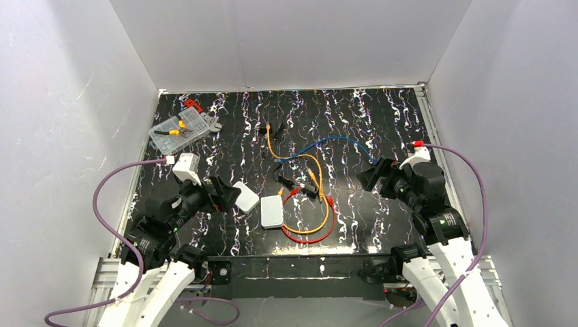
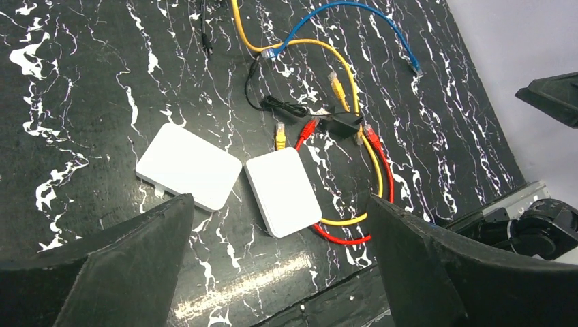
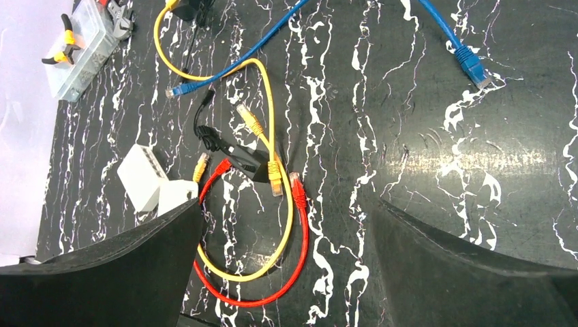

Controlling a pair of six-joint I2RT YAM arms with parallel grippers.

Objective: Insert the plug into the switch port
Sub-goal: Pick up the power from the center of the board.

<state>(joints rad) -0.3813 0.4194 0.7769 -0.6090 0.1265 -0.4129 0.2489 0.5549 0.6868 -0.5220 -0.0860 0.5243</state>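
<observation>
Two white boxes lie side by side near the table's front. The longer pale one [image 1: 272, 211] [image 2: 283, 191] carries the switch port; its socket edge does not show. A yellow plug [image 2: 279, 136] [image 3: 200, 165] lies just off that box's far edge, and a red plug [image 2: 308, 128] [image 3: 219, 168] lies beside it. Both plugs lie loose on the table. My left gripper [image 1: 228, 194] [image 2: 278, 201] hovers open over the boxes, holding nothing. My right gripper [image 1: 371, 178] [image 3: 283, 204] stands open to the right, beyond the red and yellow cable loops [image 3: 253, 283].
The squarer white box [image 1: 245, 196] [image 2: 189, 167] touches the longer one on its left. A black adapter [image 1: 300, 185], a blue cable [image 1: 327, 143] and more yellow cable lie mid-table. A clear parts case [image 1: 178, 129] with pliers sits at the back left. White walls enclose the table.
</observation>
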